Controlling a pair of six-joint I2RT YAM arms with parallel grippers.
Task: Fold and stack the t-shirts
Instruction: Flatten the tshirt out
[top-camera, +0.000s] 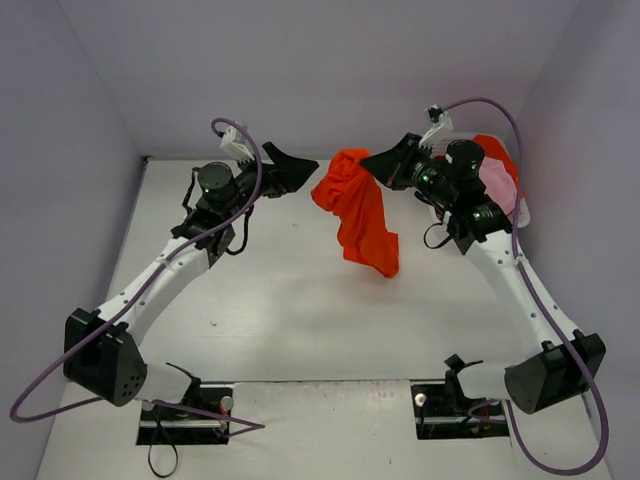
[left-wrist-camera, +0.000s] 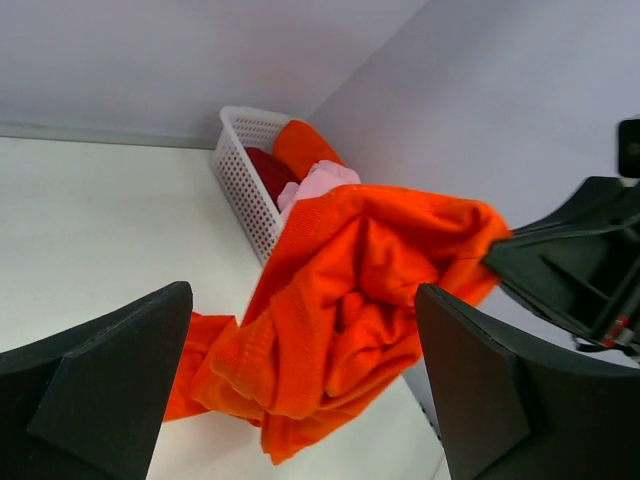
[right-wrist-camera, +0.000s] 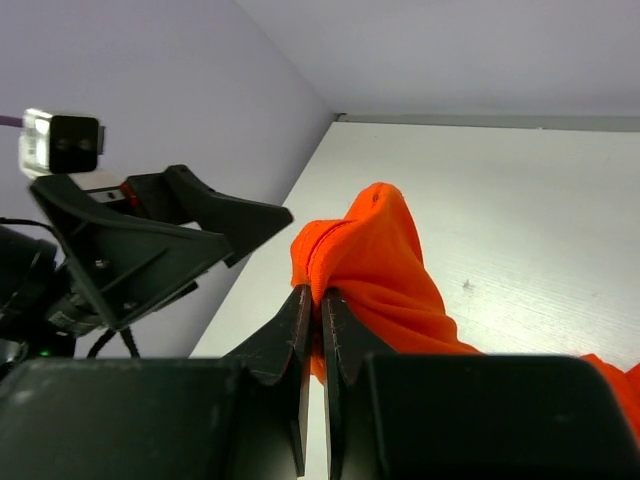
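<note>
A bright orange-red t-shirt (top-camera: 358, 210) hangs bunched above the back middle of the table, its lower end reaching the tabletop. My right gripper (top-camera: 372, 163) is shut on its upper fold, and the right wrist view shows cloth (right-wrist-camera: 380, 265) pinched between the closed fingertips. My left gripper (top-camera: 298, 170) stands open just left of the shirt, not touching it. In the left wrist view the shirt (left-wrist-camera: 350, 310) hangs ahead between the wide fingers (left-wrist-camera: 470, 390). Pink (left-wrist-camera: 318, 185), dark red (left-wrist-camera: 270, 170) and orange (left-wrist-camera: 305, 145) t-shirts lie in the basket.
The white lattice basket (left-wrist-camera: 245, 185) stands at the back right against the wall, partly hidden behind my right arm (top-camera: 515, 205). Lilac walls close in the table on three sides. Both arm bases sit at the near edge (top-camera: 180, 410).
</note>
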